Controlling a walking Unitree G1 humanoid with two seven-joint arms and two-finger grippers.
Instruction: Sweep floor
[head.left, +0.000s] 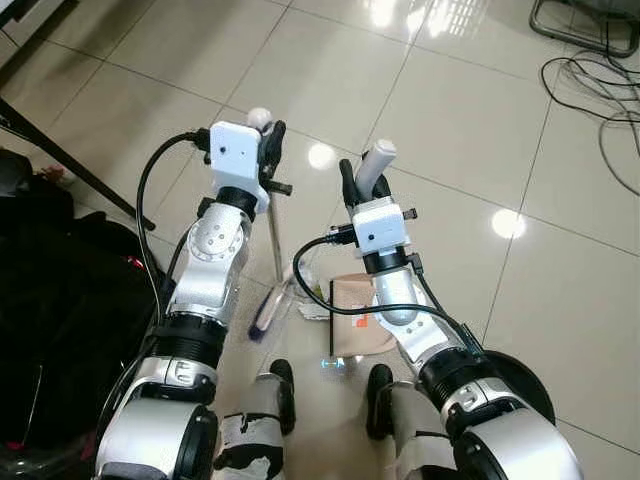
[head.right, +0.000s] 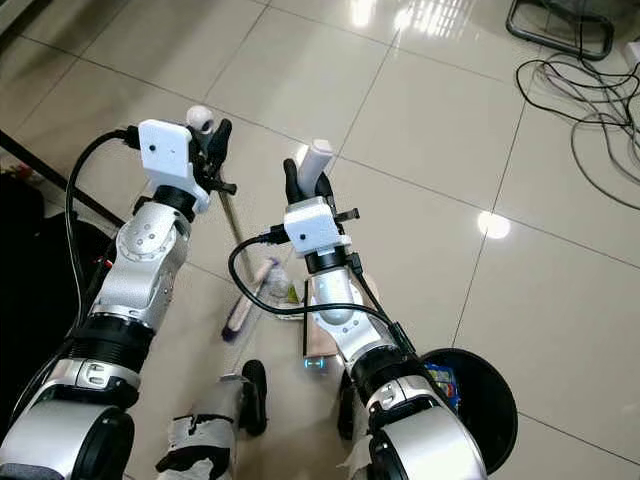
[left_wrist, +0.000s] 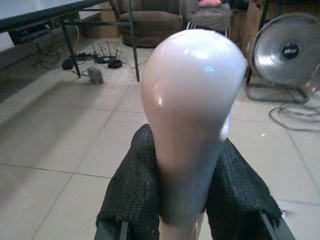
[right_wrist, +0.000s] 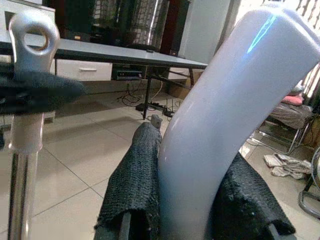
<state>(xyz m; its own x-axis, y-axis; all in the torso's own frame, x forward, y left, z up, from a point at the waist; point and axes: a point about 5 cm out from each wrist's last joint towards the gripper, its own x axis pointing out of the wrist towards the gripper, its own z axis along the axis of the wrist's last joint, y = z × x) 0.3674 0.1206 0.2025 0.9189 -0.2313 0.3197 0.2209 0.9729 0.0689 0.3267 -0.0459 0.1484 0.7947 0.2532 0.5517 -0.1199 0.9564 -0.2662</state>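
Observation:
My left gripper is shut on the top of a broom handle, whose pale rounded knob sits between the black fingers. The metal shaft runs down to a purple brush head on the tiles. Beside it, my right gripper is shut on a dustpan's white curved handle. The beige dustpan rests on the floor by my feet, with a clear wrapper next to its edge.
A round black bin with litter inside stands at my right side. A black bag and a slanted black pole are on the left. Loose cables lie at the far right. Glossy tiles stretch ahead.

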